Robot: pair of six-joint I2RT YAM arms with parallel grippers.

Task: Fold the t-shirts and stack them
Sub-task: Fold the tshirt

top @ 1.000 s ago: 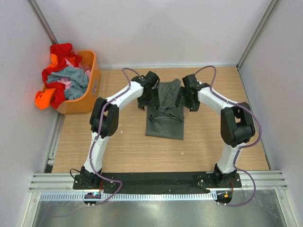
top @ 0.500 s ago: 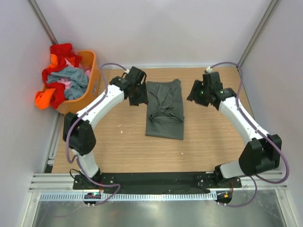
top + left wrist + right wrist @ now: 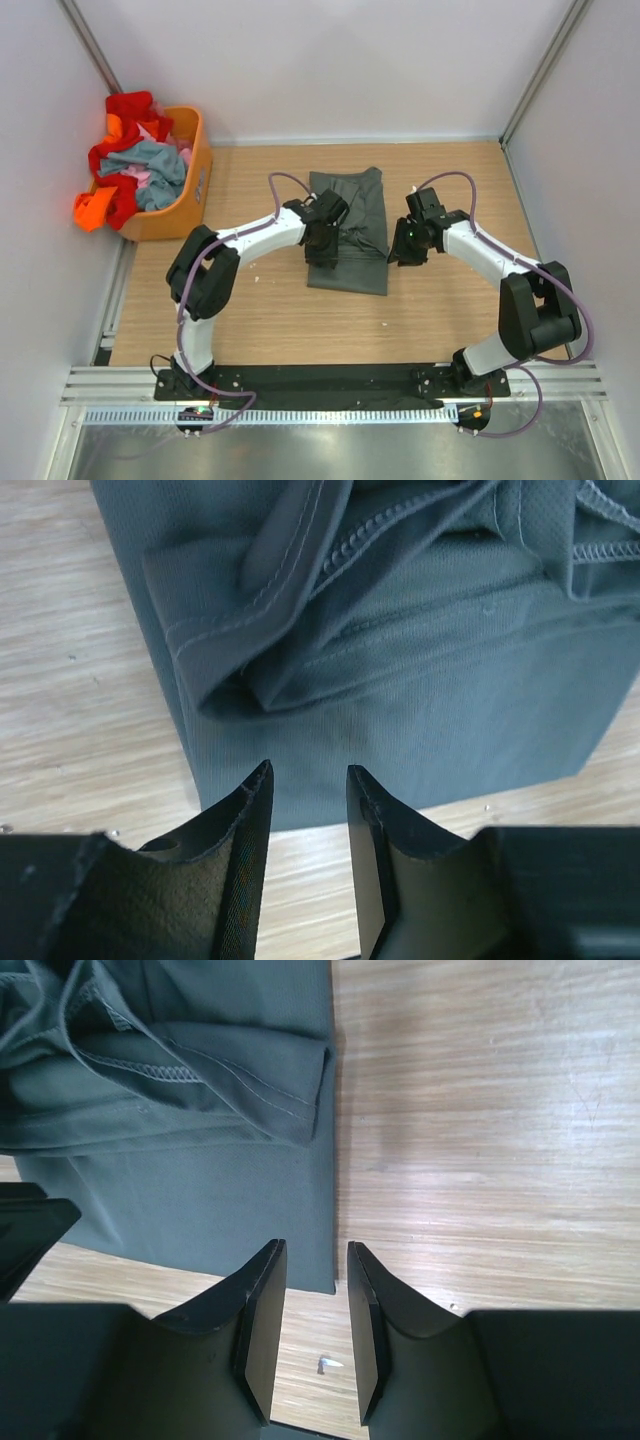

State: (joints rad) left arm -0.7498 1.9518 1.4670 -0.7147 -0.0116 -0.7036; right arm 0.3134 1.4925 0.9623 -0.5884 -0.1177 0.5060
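- The dark grey t-shirt (image 3: 348,235) is lying flat on the table (image 3: 450,310) as a long, narrow strip, and both pairs of fingers are hovering at its near end.
- The left gripper (image 3: 308,772) is standing with only a narrow gap between its fingers (image 3: 245,830). Nothing is pinched in there, and the near hem is showing between the fingers, just behind the tips.
- The right gripper (image 3: 315,1248) is showing the same slim gap, also empty. The shirt's near corner is showing between its two fingers, with bare wood ahead of the right one.
- We are judging this as the approach to folding the strip in half, so each pair of tips wants to be pinching all layers at a near corner.
- To do it well, we are wanting both grips taken at the same depth from the hem and lifted together, so the edge is travelling square.
- Watch the bunched sleeve folds just beyond the tips. Dragging them is likely to spoil the strip.
- Well off to the left of the left fingers, the orange basket (image 3: 195,180) is holding the other t-shirts (image 3: 135,165). We are seeing nothing between the fingers and the cloth.
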